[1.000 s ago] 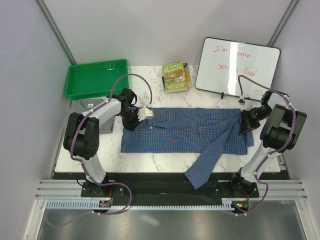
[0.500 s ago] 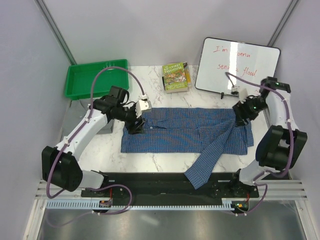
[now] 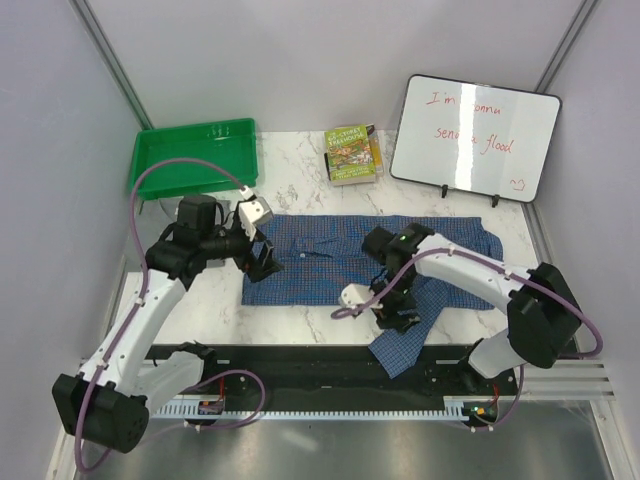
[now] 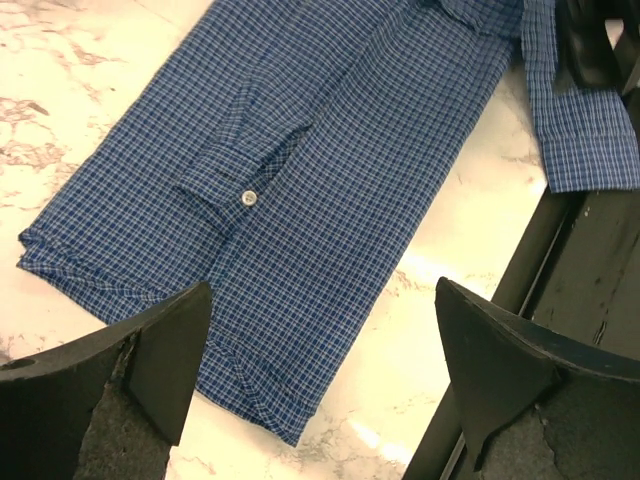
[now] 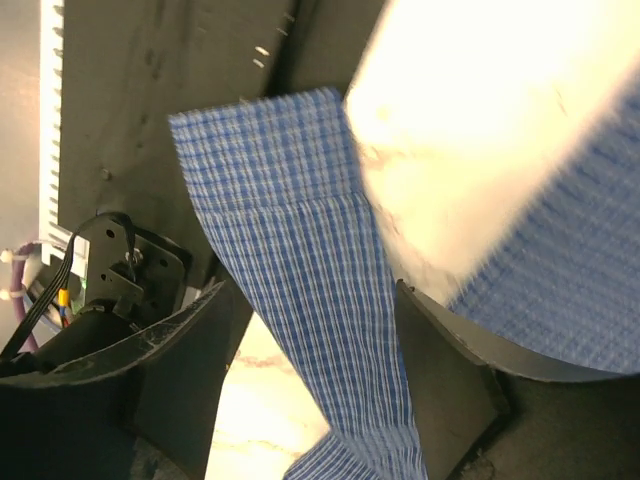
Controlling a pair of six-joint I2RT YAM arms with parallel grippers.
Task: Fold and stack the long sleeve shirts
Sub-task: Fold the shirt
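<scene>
One of the long sleeve shirts, blue check point(image 3: 330, 260), lies flat across the marble table. One sleeve point(image 3: 398, 350) trails over the front edge. My left gripper point(image 3: 262, 262) hovers over the shirt's left end. In the left wrist view it point(image 4: 325, 370) is open wide, with the shirt's hem corner point(image 4: 250, 400) and a buttoned cuff point(image 4: 235, 185) below and nothing held. My right gripper point(image 3: 395, 315) is low over the trailing sleeve. In the right wrist view the sleeve point(image 5: 300, 250) runs between its fingers point(image 5: 190, 370), which stand apart on either side of it.
A green tray point(image 3: 190, 150) sits at the back left. A book point(image 3: 352, 153) lies at the back middle, and a whiteboard point(image 3: 475, 135) leans at the back right. The black base rail point(image 3: 300, 360) runs along the table's front edge under the sleeve.
Both grippers have opened and let go of the shirt. The right arm swung from the shirt's far right end to the trailing sleeve at the front. The left arm drew back slightly.
</scene>
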